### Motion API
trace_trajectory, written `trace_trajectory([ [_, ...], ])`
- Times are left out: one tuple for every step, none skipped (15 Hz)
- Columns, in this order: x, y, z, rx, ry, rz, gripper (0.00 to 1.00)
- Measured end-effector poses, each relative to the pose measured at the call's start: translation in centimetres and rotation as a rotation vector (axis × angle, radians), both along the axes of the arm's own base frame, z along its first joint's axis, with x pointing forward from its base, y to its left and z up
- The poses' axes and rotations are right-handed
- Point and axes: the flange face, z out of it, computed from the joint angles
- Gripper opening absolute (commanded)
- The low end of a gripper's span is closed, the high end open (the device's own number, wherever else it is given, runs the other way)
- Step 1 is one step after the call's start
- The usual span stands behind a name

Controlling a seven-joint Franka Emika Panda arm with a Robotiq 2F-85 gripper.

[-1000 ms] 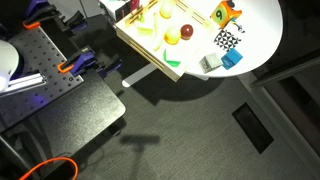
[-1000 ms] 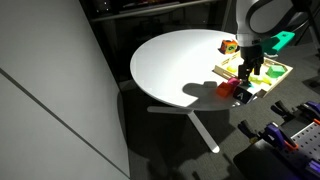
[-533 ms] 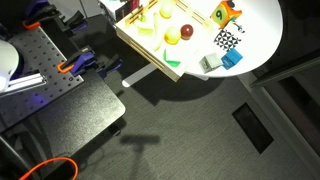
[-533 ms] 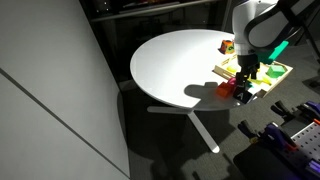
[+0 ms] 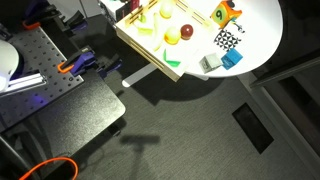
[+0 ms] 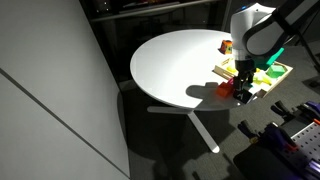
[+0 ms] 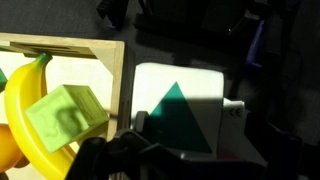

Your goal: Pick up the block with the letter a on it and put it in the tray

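The green lettered block (image 7: 65,118) is lying against the banana (image 7: 20,100) inside the tray (image 7: 118,90), but the block with the A is still outside it. The gripper (image 6: 244,86) is hovering close above; I cannot tell its opening. Closing on the A block and picking it up looks next.

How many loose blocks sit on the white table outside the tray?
6: a checkered block, a blue block beside it, a pale block near the table edge, an orange block farther back, a red block, and the dark block with the A. Others may be hidden beyond the frame.
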Motion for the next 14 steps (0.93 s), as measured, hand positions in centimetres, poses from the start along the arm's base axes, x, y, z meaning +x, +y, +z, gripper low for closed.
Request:
trace_trajectory([
  [0.0, -0.1, 0.0, 0.0, -0.001, -0.001, 0.66],
  [0.1, -0.2, 0.0, 0.0, -0.003, -0.003, 0.57],
  [0.1, -0.3, 0.0, -0.001, -0.004, -0.007, 0.49],
  [0.2, -0.5, 0.0, -0.001, -0.005, -0.011, 0.41],
  [0.2, -0.7, 0.1, -0.002, -0.007, -0.015, 0.34],
  [0.3, -0.8, 0.2, -0.002, -0.009, -0.018, 0.28],
  [0.3, -0.9, 0.3, -0.001, -0.012, -0.021, 0.21],
  [0.4, -1.1, 0.5, 0.0, -0.017, -0.025, 0.16],
  [0.5, -1.3, 0.7, 0.001, -0.02, -0.031, 0.08],
  [0.6, -1.6, 0.8, 0.003, -0.022, -0.04, 0.05],
  [0.6, -2.0, 0.9, 0.005, -0.023, -0.05, 0.04],
  [0.6, -2.3, 1.0, 0.009, -0.025, -0.062, 0.02],
  [0.7, -2.7, 1.2, 0.015, -0.028, -0.074, 0.06],
  [0.8, -3.1, 1.5, 0.021, -0.032, -0.085, 0.04],
])
